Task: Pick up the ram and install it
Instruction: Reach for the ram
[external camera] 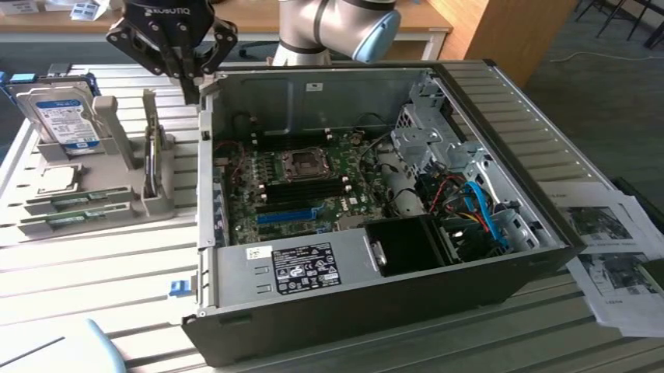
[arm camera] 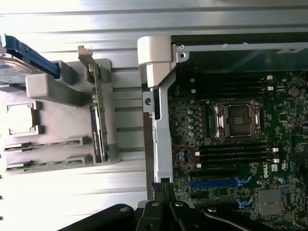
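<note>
Two green ram sticks [external camera: 78, 200] [arm camera: 45, 143] lie edge-up in the front slots of a grey holder [external camera: 104, 183] at the exterior view's left. My gripper [external camera: 193, 95] hangs above the left wall of the open computer case [external camera: 343, 311], to the right of the holder and well above the sticks. Its fingers are shut together with nothing between them; in the wrist view the gripper [arm camera: 162, 191] sits over the case wall. The motherboard's black memory slots [external camera: 301, 189] [arm camera: 231, 149] lie beside the processor socket [external camera: 306, 162].
The holder also carries a hard drive [external camera: 64, 116], a silver processor chip [external camera: 61, 177] and an upright card [external camera: 155, 159]. A blue slot [external camera: 285, 215] crosses the motherboard. Cables and a drive cage [external camera: 446, 148] crowd the case's right side. Papers [external camera: 612, 256] lie at the right.
</note>
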### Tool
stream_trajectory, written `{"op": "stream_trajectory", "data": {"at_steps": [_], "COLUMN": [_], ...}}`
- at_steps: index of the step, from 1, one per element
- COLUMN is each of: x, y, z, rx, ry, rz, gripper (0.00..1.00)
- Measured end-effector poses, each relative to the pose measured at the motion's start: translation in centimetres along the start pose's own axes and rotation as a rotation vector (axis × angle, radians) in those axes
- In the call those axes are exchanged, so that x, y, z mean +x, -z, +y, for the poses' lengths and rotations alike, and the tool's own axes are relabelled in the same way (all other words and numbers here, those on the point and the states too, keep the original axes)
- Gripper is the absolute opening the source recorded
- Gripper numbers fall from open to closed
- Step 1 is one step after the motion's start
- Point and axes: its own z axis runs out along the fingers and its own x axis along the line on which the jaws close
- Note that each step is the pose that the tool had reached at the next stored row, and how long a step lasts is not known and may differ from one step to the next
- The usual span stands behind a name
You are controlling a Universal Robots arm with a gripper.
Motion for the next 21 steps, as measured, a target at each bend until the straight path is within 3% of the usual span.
{"op": "stream_trajectory", "data": {"at_steps": [21], "x": [4.2], "y": [-0.04], "z": [-0.32], "rx": [-0.0001], "ry": [0.000], "rz": [0.0001], "gripper": [0.09]}}
